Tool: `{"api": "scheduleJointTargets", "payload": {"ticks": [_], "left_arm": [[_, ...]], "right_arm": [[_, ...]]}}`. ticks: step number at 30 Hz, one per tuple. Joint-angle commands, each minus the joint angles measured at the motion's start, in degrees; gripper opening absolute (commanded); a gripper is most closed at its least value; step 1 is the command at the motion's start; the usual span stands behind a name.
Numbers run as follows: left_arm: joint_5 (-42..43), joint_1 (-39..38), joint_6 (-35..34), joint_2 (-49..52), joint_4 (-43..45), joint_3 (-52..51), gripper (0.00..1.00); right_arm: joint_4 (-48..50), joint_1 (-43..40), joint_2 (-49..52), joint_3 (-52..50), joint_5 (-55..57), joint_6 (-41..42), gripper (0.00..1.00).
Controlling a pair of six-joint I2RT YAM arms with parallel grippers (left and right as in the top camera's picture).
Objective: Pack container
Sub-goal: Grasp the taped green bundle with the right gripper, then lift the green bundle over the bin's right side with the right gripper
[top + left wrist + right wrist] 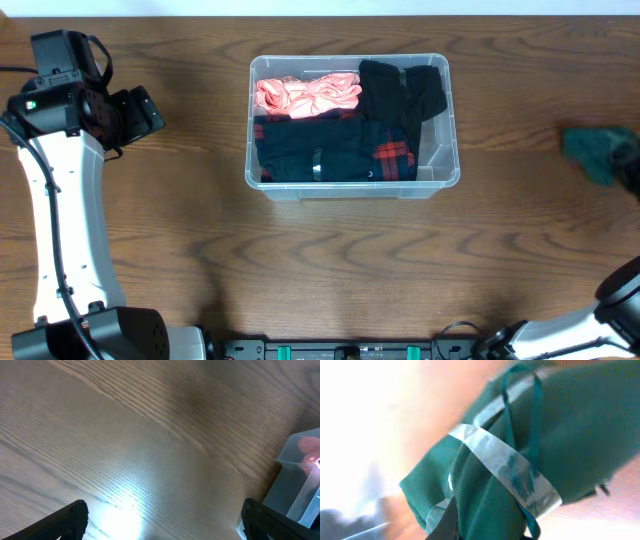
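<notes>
The clear container (350, 190) stands mid-table, holding a pink cloth (305, 95), a black cloth (400, 90) and a black-and-red plaid garment (340, 150). One corner of the container (300, 485) shows at the right of the left wrist view. My left gripper (162, 520) is open over bare wood, well left of the container, with nothing between its fingers (70, 517). My right gripper (487, 530) is shut on a folded green cloth bundle (560, 435) wrapped with a clear band. In the overhead view the bundle (598, 152) appears blurred at the table's far right edge.
The left arm (60, 200) runs along the table's left side. Part of the right arm (610, 300) shows at the bottom right corner. Wooden tabletop (300, 270) surrounds the container.
</notes>
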Motion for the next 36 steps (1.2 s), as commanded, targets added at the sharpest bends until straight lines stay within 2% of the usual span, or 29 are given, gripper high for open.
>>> {"api": "scheduleJointTargets", "payload": {"ticks": [1, 6, 11, 18, 21, 25, 31, 36], "left_arm": [[-0.2, 0.3, -0.8, 0.1, 0.4, -0.1, 0.98], [-0.2, 0.3, -0.8, 0.1, 1.7, -0.1, 0.98], [-0.3, 0.3, -0.8, 0.1, 1.7, -0.1, 0.98], [-0.3, 0.3, -0.8, 0.1, 1.7, -0.1, 0.98], [-0.3, 0.3, -0.8, 0.1, 1.7, -0.1, 0.98], [-0.3, 0.3, -0.8, 0.1, 1.7, -0.1, 0.98], [-0.2, 0.3, -0.8, 0.1, 1.6, -0.1, 0.98], [-0.2, 0.3, -0.8, 0.1, 1.6, -0.1, 0.98]], "right_arm": [[-1.2, 4.7, -7.0, 5.1, -11.7, -0.1, 0.01], [-3.5, 14.4, -13.3, 6.0, -17.9, -0.2, 0.01], [-6.5, 24.8, -18.6, 6.0, -17.9, -0.7, 0.01], [-14.1, 39.5, -21.2, 5.9, -11.3, -3.8, 0.01], [-19.3, 44.6, -21.0, 5.3, -3.7, -4.1, 0.01], [-21.2, 49.4, -21.0, 3.4, 2.7, -3.1, 0.01], [-17.5, 54.0, -21.0, -1.6, 7.7, -0.7, 0.01], [-16.5, 54.4, -21.0, -3.6, 4.9, -10.7, 0.01]]}}
